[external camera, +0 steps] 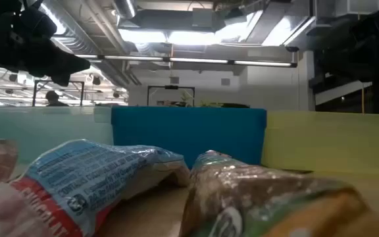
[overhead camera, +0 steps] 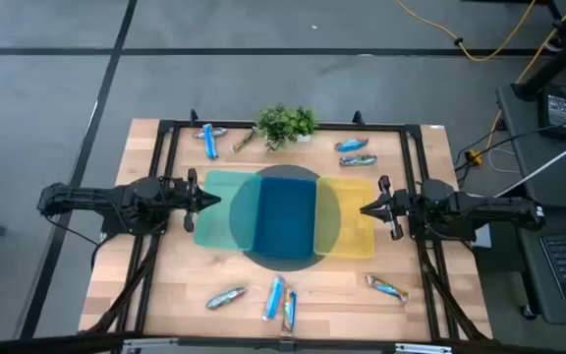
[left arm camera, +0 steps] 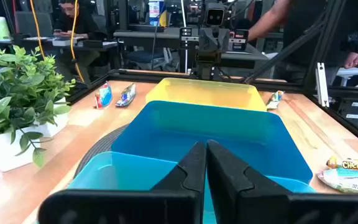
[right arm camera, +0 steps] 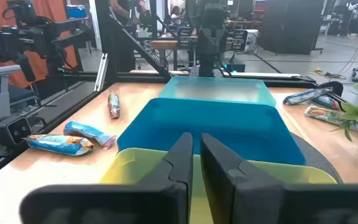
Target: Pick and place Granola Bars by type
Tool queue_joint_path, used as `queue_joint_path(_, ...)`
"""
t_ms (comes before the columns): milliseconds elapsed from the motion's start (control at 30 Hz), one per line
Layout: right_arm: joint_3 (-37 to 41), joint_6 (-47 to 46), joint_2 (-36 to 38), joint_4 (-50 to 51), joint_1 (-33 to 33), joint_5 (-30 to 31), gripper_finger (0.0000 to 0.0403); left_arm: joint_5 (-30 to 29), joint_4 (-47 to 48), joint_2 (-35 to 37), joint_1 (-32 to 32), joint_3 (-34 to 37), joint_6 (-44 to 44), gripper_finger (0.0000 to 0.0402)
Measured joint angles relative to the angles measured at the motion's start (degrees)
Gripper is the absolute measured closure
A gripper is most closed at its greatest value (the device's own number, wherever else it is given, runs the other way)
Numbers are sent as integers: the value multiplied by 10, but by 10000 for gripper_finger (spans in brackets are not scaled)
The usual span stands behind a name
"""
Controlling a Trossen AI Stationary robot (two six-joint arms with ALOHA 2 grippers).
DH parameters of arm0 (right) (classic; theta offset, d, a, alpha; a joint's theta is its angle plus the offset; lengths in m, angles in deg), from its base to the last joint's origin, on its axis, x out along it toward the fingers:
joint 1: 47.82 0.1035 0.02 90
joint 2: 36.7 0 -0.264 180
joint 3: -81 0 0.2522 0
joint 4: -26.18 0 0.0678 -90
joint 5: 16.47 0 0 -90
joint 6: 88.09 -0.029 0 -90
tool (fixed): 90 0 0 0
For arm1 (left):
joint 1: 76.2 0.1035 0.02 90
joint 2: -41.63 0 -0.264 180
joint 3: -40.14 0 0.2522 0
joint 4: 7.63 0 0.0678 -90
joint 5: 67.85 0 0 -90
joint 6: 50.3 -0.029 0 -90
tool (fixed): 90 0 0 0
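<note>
Right now the left gripper (overhead camera: 214, 201) hangs shut and empty at the teal bin (overhead camera: 226, 208). The right gripper (overhead camera: 366, 208) is nearly shut, also empty, at the yellow bin (overhead camera: 354, 214). Both seem to wait, because no bar is picked yet. A blue bin (overhead camera: 285, 214) sits between. Bars (overhead camera: 275, 297) lie scattered near the wooden table's (overhead camera: 165, 285) edges, maybe nine. A plant (overhead camera: 284, 123) stands far back.

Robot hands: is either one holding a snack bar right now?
No. The left hand and right hand are both shut on nothing, hovering at either end of the three plastic bins. The shiny foil-wrapped granola bars lie on the wooden table.
</note>
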Motion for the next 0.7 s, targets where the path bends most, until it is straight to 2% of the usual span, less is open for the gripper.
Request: queue_joint_path(700, 0, 0, 0, 0, 0, 0, 368, 0, 0, 0, 0, 0, 0, 392)
